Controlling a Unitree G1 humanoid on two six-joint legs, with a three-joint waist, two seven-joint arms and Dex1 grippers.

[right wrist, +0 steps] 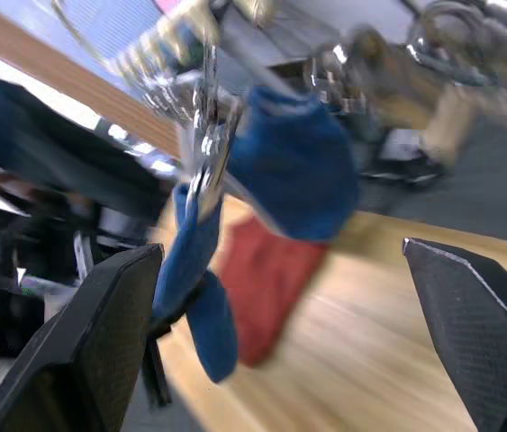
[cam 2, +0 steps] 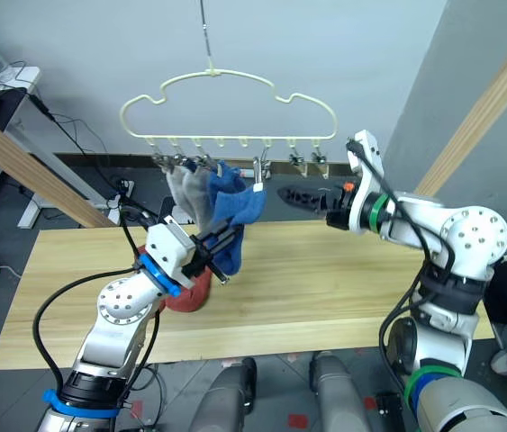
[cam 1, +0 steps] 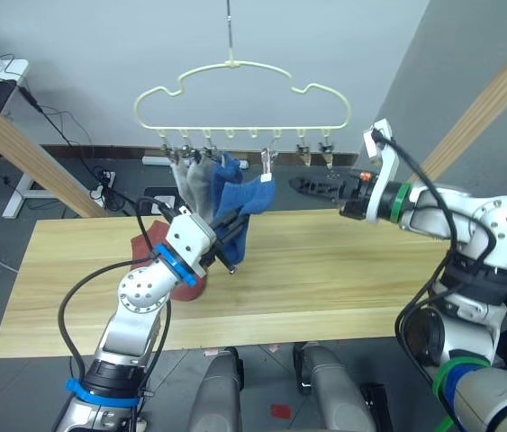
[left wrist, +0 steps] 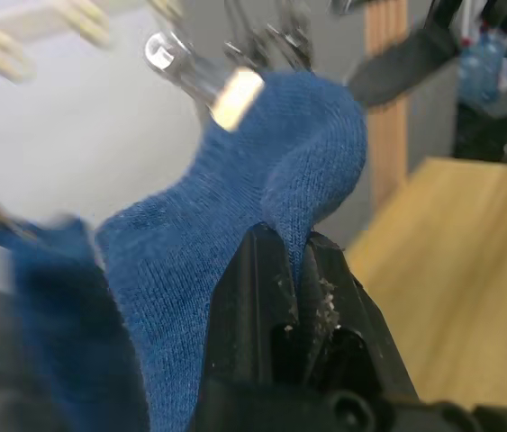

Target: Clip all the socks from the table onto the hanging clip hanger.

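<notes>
The pale clip hanger [cam 1: 244, 90] hangs above the table [cam 1: 370, 279]. Two grey socks [cam 1: 193, 184] and one blue sock [cam 1: 227, 173] hang from its left clips. My left gripper [cam 1: 232, 261] is shut on a second blue sock [cam 1: 251, 205], pinching its lower part [left wrist: 262, 207]. That sock's top edge is up against a metal clip [cam 1: 267, 167]; I cannot tell whether the clip bites it. My right gripper [cam 1: 300, 185] stands open just right of that clip, fingers [right wrist: 100, 342] wide apart with nothing between them. A rust-red sock [cam 2: 190, 292] lies on the table, partly behind my left arm.
Slanted wooden poles of a frame cross at the left [cam 1: 28, 153] and the right [cam 1: 487, 108]. Two free clips [cam 1: 312, 151] hang on the hanger's right side. Cables and a white desk leg [cam 1: 19, 193] are on the floor behind the table.
</notes>
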